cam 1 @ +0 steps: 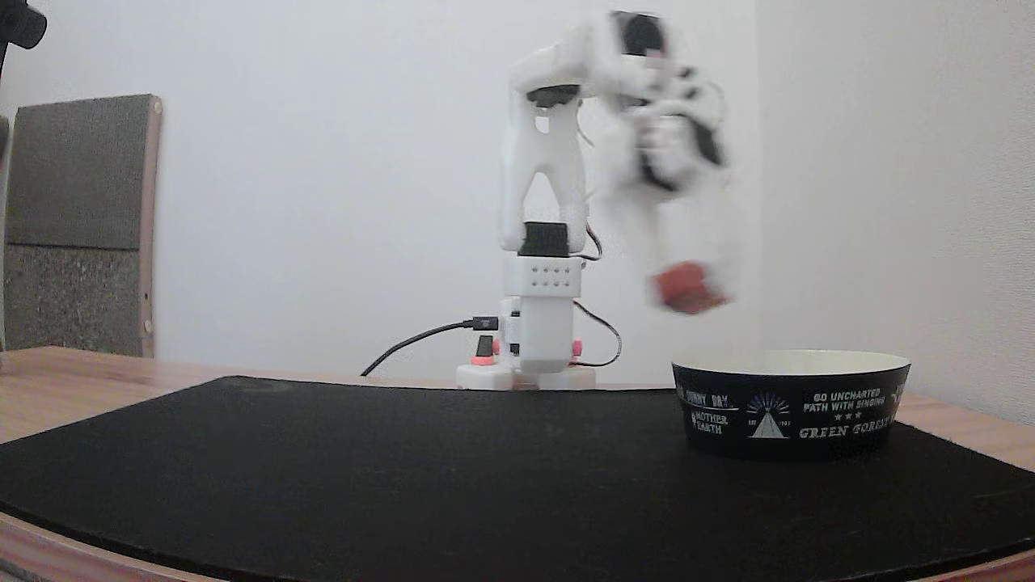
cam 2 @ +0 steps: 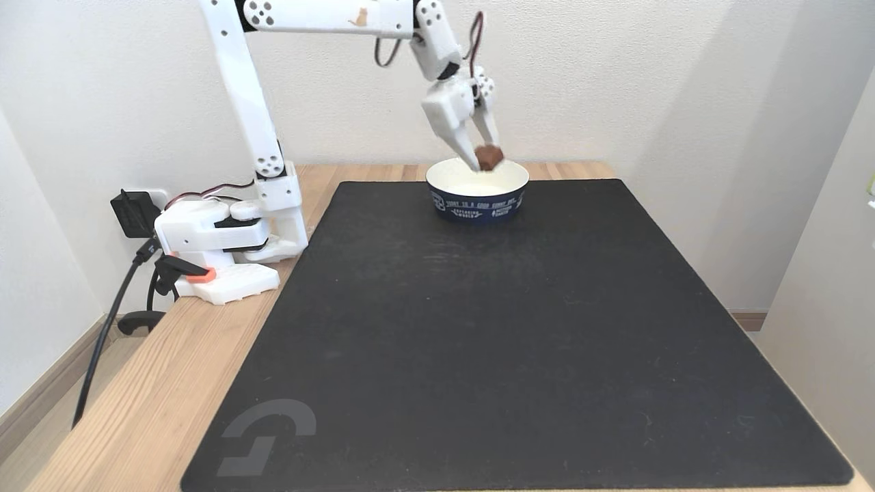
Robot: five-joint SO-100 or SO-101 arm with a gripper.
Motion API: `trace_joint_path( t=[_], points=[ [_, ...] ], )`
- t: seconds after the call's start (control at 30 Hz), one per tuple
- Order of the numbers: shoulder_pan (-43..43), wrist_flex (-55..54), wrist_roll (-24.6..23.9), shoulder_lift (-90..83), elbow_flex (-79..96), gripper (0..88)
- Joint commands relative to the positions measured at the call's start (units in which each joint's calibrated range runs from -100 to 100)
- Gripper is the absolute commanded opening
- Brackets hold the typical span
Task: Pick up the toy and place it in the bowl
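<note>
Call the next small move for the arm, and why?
Probably shift a little further over the bowl, then lower and release. The end effector is shut on the toy. In a fixed view the toy hangs above the bowl's left rim, blurred by motion; in another fixed view it sits over the cream inside. Centring first should avoid a rim bounce.

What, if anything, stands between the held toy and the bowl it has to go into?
Nothing visible does. The gripper holds the toy in the air above the bowl, whose cream inside looks bare. In a fixed view the toy hangs above the bowl's left rim, with only open air between them.
</note>
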Motion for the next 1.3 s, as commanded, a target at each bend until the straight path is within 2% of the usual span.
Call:
trace_joint_path(
  t=[0.0,0.07,0.1,0.13,0.17,0.2,0.4,0.47,0.57,0.67,0.77,1.1,1.17,1.27],
  points=[
    [-3.8,-10.7,-0.8,-2.7,6.8,4.0],
    [-4.2,-13.3,-0.9,-2.7,9.9,9.8],
    [-4.5,-15.4,-2.6,-2.7,12.8,22.6],
    [-4.7,-16.7,-3.7,-2.7,13.6,28.4],
    [-4.8,-17.6,-4.4,-3.1,14.3,32.7],
    [-4.8,-18.0,-4.6,-3.4,14.7,33.3],
    [-1.5,-18.1,-4.9,-10.4,15.4,30.2],
    [1.3,-17.5,-6.8,-14.9,16.0,21.6],
    [7.5,-16.9,-11.3,-26.6,23.0,1.0],
    [9.6,-17.2,-14.2,-35.4,34.7,6.1],
    [10.3,-17.7,-18.1,-47.8,50.8,6.5],
    [11.9,-13.8,-18.3,-92.5,89.3,6.2],
    [12.1,-8.6,-18.3,-96.4,90.0,6.5],
    [11.9,-8.6,-18.3,-95.8,89.8,6.6]
  ],
)
